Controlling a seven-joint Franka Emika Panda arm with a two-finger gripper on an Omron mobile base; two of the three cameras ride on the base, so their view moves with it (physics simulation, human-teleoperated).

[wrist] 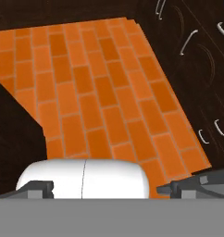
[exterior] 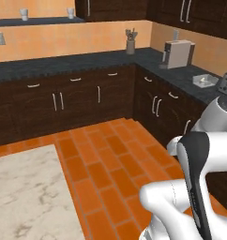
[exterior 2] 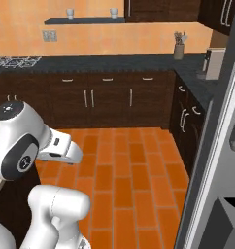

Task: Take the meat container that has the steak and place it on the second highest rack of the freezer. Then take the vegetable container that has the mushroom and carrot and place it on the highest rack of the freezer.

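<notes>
Currently my arm [exterior: 195, 187] is folded low; hand [wrist: 104, 187] fully open, empty, aimed at tiled floor [wrist: 100, 92]. Freezer [exterior 2: 211, 160] door edge upright at right.

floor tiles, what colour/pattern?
Orange rectangular brick-laid tiles with paler grout, the floor shows best in the right base view.

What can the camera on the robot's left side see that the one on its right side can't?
Left base view alone: a marble-look counter at lower left, a shallow tray and a toaster on the dark counter at right.

Right base view alone: a stove grate at far left, and a tall grey door edge with dark bins along the right side.

Both: the orange tiled floor, dark cabinets, the utensil holder, the coffee machine, and a shelf with two cups.
</notes>
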